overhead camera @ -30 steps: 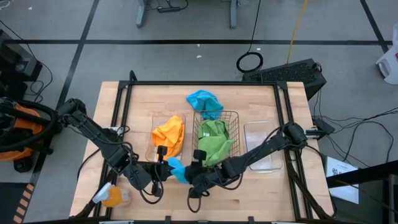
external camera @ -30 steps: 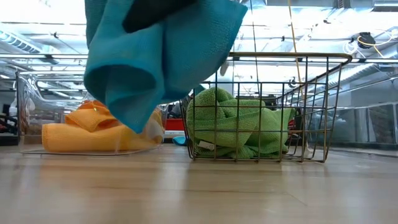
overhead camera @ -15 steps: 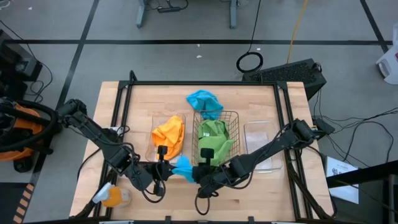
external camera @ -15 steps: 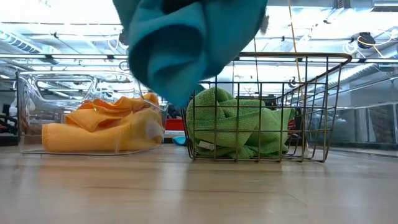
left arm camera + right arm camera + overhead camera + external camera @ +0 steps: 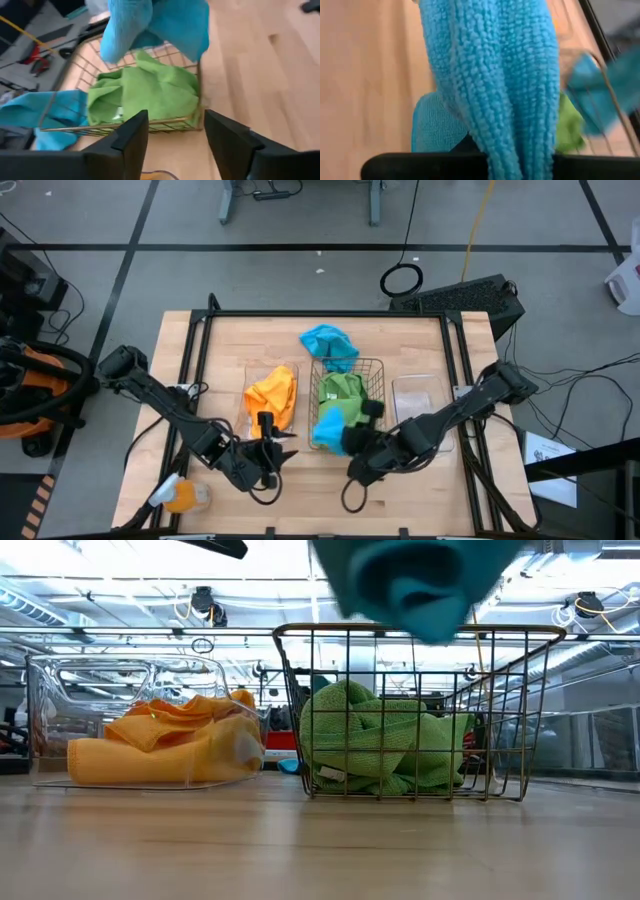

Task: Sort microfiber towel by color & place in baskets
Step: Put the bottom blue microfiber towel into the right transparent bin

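The right hand (image 5: 345, 442), pinching a sky-blue microfiber towel (image 5: 329, 427), has carried it above the dark wire-mesh basket (image 5: 375, 367) of green towels (image 5: 343, 398); the left hand (image 5: 272, 452) has spread, completing a handover toward the empty clear basket (image 5: 420, 392).

The held towel (image 5: 329, 430) is sky blue with a ribbed weave, and a 2nd sky-blue towel (image 5: 328, 344) lies on the pale wood-grain table (image 5: 420, 350). Bright green towels (image 5: 385, 745) fill the dark wire-mesh basket (image 5: 500, 710). Orange-yellow towels (image 5: 160, 745) sit in a clear plastic basket (image 5: 60, 690). Both arms are dark.
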Motion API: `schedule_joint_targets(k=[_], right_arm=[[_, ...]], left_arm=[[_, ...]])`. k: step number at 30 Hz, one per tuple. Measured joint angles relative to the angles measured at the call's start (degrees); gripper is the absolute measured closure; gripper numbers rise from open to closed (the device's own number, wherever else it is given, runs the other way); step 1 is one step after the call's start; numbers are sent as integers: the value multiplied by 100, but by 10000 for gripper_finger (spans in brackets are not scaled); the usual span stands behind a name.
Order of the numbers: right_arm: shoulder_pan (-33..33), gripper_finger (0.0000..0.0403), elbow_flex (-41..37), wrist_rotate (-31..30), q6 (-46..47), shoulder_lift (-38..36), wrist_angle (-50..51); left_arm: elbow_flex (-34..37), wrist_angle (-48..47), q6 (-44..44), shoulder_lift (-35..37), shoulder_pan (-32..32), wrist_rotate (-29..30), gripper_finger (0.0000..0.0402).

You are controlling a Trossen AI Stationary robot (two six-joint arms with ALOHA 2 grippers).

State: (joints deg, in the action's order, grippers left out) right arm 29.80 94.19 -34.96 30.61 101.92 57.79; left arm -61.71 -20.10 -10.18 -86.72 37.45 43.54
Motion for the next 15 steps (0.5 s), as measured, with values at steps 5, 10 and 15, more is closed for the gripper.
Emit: schedule_joint_targets(k=[5,10,15], right_arm=[[0,395,0,-118,998,-347,1495],[-7,393,0,-118,2074,-589,2962],[11,391,-153,-79,2439,-766,3104]], left_arm=[[0,13,5,-2,2,337,190],[0,16,5,-2,2,347,190],[0,37,1,-2,2,344,190]])
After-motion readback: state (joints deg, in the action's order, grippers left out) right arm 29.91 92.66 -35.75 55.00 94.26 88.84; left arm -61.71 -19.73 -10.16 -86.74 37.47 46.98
